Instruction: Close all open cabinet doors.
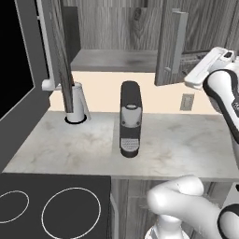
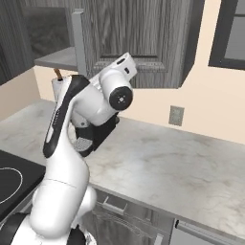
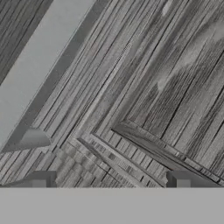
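Two upper cabinet doors are hanging open above the counter here. The left door swings out over a white canister, and the right door sticks out at an angle near the arm's wrist. From the right base camera that same right door shows its face, with its grey bar handle along the near edge.

The hand camera is right up against the wood grain, looking at the corner of the raised panel frame, with the bar handle running diagonally across the top left. The gripper has its fingers spread wide apart with nothing between them. I can't really tell if the tips are touching the door or just shy of it; the view is too tight.

So I'd say it's working on the right door, lined up to push it. Next move should be a steady shove on the panel towards the cabinet, following the door's swing so the fingers don't slide off. Then the left door needs doing too. A black coffee machine sits on the counter below, well out of the way.
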Robot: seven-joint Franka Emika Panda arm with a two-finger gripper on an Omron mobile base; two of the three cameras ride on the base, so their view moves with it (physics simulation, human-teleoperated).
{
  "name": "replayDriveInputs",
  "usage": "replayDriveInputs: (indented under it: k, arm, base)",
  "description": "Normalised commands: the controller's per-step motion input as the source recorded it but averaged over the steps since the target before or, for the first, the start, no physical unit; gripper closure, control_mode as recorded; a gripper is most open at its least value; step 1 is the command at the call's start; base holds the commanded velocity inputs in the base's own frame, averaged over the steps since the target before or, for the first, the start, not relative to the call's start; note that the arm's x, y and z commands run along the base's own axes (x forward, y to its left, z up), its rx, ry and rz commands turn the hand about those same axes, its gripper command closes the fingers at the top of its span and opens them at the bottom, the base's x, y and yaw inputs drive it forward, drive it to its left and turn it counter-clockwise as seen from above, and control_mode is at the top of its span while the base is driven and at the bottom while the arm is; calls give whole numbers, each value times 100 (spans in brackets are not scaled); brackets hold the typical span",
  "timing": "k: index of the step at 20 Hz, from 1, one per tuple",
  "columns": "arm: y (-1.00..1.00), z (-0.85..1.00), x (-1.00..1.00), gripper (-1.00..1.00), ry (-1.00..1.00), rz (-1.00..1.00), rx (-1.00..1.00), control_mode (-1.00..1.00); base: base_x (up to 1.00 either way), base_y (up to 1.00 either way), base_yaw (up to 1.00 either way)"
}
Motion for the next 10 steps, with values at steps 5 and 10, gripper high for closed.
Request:
replayDriveInputs:
  k: [5,10]
  arm:
    - [0,0,100,-100,0,6,0,-100]
    - [0,-1,100,-100,0,2,0,-100]
  base:
    - [0,0,0]
    - [0,0,0]
